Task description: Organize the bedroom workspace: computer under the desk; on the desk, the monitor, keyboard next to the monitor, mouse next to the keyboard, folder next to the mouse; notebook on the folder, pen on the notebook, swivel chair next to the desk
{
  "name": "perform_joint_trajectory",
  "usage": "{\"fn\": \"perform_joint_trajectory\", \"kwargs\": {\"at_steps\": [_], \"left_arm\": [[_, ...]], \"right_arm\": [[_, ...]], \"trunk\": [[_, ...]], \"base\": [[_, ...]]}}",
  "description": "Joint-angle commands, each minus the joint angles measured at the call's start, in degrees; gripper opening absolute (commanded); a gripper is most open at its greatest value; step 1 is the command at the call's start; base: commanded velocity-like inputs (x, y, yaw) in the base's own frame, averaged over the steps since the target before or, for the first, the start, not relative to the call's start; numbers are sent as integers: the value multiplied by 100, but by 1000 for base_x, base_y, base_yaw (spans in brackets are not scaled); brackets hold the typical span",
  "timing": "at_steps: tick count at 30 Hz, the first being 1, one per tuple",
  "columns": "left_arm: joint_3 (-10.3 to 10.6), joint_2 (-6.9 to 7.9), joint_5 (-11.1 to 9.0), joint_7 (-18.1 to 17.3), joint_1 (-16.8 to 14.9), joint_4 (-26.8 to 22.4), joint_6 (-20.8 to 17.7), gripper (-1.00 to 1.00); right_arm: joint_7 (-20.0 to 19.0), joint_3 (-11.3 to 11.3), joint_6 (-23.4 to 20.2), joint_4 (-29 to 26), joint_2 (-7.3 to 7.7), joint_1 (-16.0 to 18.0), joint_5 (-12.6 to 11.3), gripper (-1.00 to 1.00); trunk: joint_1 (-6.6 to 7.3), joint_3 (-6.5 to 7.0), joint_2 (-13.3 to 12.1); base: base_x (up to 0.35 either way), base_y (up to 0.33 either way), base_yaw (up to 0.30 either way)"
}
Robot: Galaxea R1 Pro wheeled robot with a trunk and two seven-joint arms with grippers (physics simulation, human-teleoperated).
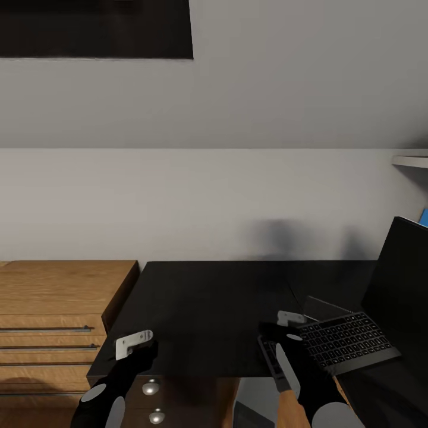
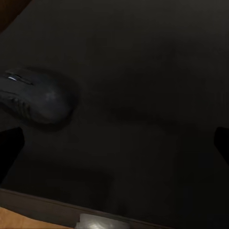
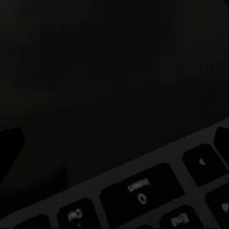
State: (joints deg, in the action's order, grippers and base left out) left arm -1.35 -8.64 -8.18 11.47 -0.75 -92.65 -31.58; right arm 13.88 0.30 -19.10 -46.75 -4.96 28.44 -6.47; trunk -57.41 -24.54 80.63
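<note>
The black desk (image 1: 214, 297) spreads out in front of me. The monitor (image 1: 398, 279) stands at its right end, seen edge-on. In front of the monitor the keyboard (image 1: 348, 342) lies flat on the desk. My right gripper (image 1: 279, 336) hovers at the keyboard's left end, open; its wrist view shows the keyboard's corner keys (image 3: 143, 195) near one fingertip (image 3: 9, 148). Above the desk's front left corner hangs my left gripper (image 1: 138, 348), open and empty. The mouse (image 2: 38, 95) rests on the desk top beside it, outside the fingertips (image 2: 222, 143).
A light wooden drawer unit (image 1: 53, 309) stands against the desk's left side. Round drawer knobs (image 1: 151, 388) show under the desk's front edge. A white shelf (image 1: 410, 160) sticks out from the wall above the monitor. A dark panel (image 1: 95, 27) hangs high on the wall.
</note>
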Motion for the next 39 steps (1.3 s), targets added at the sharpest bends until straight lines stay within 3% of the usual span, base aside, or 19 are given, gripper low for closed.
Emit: {"fn": "perform_joint_trajectory", "kwargs": {"at_steps": [1,25,29,39], "left_arm": [[-2,-3,-61,40,-4,-7,-24,100],[-1,-6,-60,40,-4,-7,-18,100],[4,-6,-61,40,-4,-7,-23,100],[-1,-6,-61,40,-3,-7,-24,100]], "right_arm": [[33,2,-21,-22,32,-3,-65,100],[19,-3,-28,-68,107,-23,-85,100],[26,-3,-31,-63,110,-23,-57,100],[40,3,-53,-54,101,-23,-40,100]], "trunk": [[0,-7,4],[0,-7,4],[-88,-79,164],[-88,-79,164]], "base": [[0,0,0],[0,0,0],[0,0,0],[0,0,0]]}}
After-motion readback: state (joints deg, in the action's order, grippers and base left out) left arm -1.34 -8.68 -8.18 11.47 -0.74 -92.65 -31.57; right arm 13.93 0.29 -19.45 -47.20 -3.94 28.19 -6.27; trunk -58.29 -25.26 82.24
